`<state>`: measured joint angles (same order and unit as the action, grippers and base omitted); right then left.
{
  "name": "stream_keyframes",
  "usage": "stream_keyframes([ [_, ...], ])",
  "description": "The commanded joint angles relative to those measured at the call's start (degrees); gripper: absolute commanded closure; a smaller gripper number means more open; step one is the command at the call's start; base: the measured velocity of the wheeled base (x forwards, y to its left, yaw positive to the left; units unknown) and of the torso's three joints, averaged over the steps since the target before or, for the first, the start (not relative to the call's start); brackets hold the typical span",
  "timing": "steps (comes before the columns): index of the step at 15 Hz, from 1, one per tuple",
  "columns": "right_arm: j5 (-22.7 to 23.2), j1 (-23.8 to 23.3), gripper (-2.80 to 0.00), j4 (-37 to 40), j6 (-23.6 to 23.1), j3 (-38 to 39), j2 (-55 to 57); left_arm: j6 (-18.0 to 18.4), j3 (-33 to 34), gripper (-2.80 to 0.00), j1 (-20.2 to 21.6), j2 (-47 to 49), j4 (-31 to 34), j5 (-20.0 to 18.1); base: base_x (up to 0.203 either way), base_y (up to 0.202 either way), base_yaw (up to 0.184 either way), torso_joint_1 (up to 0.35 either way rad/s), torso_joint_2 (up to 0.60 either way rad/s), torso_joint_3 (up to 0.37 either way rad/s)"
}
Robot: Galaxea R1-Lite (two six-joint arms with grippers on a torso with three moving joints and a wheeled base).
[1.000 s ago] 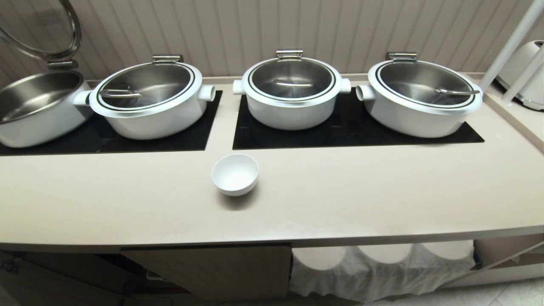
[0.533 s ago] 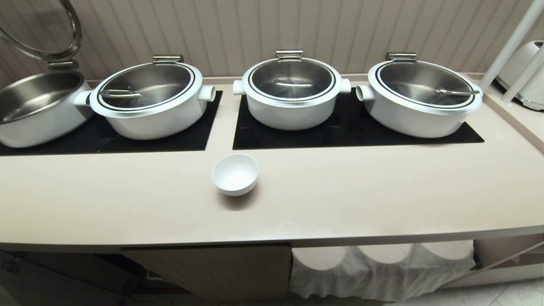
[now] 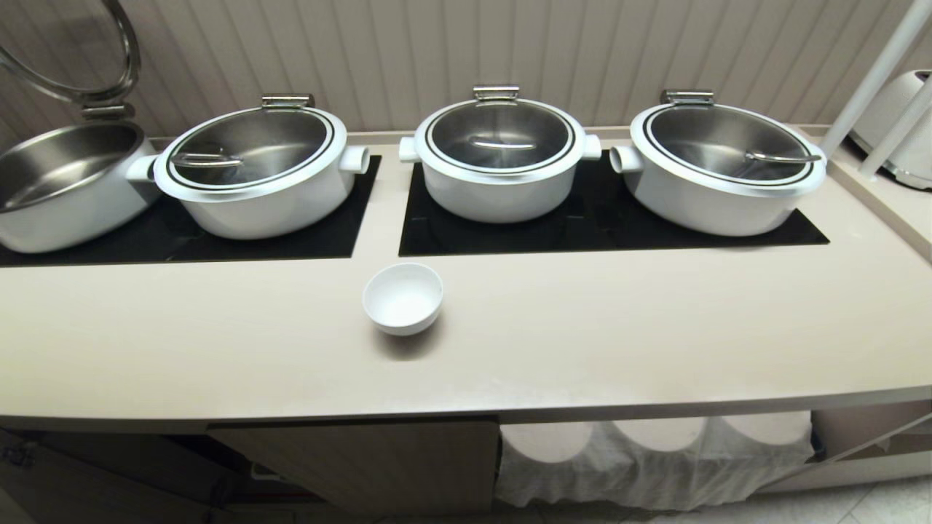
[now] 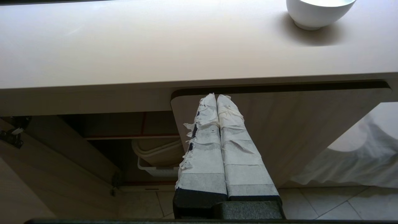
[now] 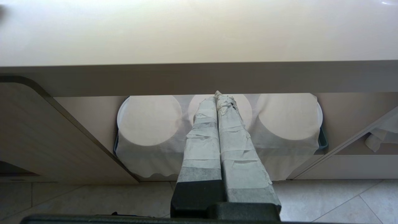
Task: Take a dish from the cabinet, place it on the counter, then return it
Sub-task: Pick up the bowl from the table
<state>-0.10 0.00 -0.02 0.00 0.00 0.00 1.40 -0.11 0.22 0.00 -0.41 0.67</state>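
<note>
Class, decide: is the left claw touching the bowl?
Apart. The left wrist view shows the shut left claw below the counter edge, with the bowl far off on top.

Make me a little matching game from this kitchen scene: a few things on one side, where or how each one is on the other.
Things:
1. bowl
2. leftmost pot
3. left claw
4. cloth

States:
a. shut, holding nothing, below the counter's edge
b. upright on the counter, in front of the pots
c. draped over round shapes under the counter
d. lid raised

Pairs: 1-b, 2-d, 3-a, 4-c
</note>
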Motion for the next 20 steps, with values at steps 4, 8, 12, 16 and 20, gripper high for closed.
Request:
stream_keyframes([
  [4,0.01,0.09,0.00,-0.03,0.00,0.00,0.00,-0.17,0.02,0.00,0.04,0.00,-0.12,0.03,0.000,0.000,0.000,0.000,0.00,0.000],
  [8,0.01,0.07,0.00,0.02,0.00,0.00,0.00,-0.08,0.02,0.00,0.04,0.00,-0.12,0.03,0.000,0.000,0.000,0.000,0.00,0.000],
  [12,0.01,0.00,0.00,0.02,0.00,0.00,0.00,-0.05,0.02,0.00,-0.01,0.00,-0.12,-0.06,0.000,0.000,0.000,0.000,0.00,0.000],
  [16,0.01,0.00,0.00,-0.06,0.00,0.00,0.00,-0.44,-3.18,0.00,0.04,0.00,0.17,-3.83,0.000,0.000,0.000,0.000,0.00,0.000],
  [20,0.01,0.07,0.00,0.02,0.00,0.00,0.00,-0.44,-9.54,0.00,0.04,0.00,4.78,-10.09,0.000,0.000,0.000,0.000,0.00,0.000],
])
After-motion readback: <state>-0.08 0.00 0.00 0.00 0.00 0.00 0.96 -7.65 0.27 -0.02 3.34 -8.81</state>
